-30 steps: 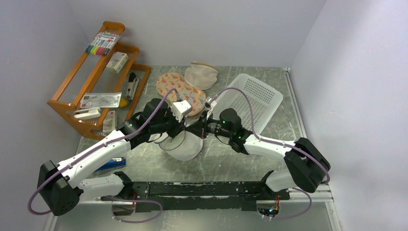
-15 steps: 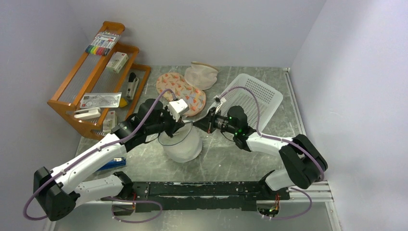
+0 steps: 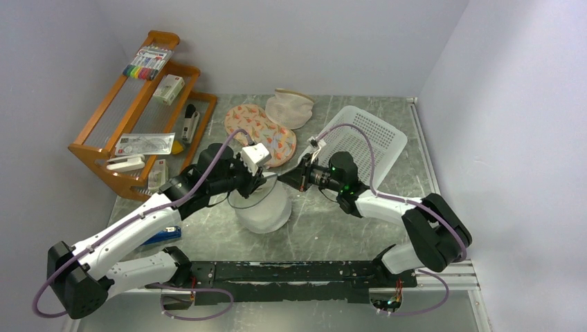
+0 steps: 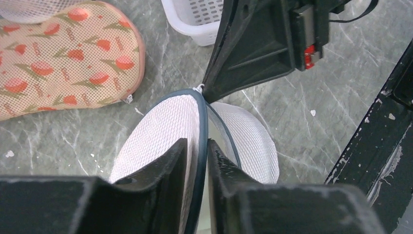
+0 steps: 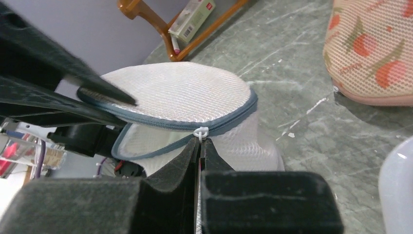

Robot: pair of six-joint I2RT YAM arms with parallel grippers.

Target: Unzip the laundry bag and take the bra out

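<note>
Near floral pouch [image 3: 262, 133] and basket [image 3: 374, 138]: laundry bag [image 3: 266, 211] | left hand [image 4: 196, 148] pinches rim [image 4: 202, 122] | right hand [image 5: 199, 146] pinches zip pull [image 5: 200, 131]

no legible text, print on box [image 3: 168, 88] in wooden rack [image 3: 163, 37] too blurred

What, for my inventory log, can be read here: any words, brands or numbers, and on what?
Nothing reads clearly.
floral pouch: tiny brown marks, perhaps lettering, unreadable.
small box by the rack: red mark and print, blurred.
flat packet on the rack: print too small.
marker pack: label too small.
</note>
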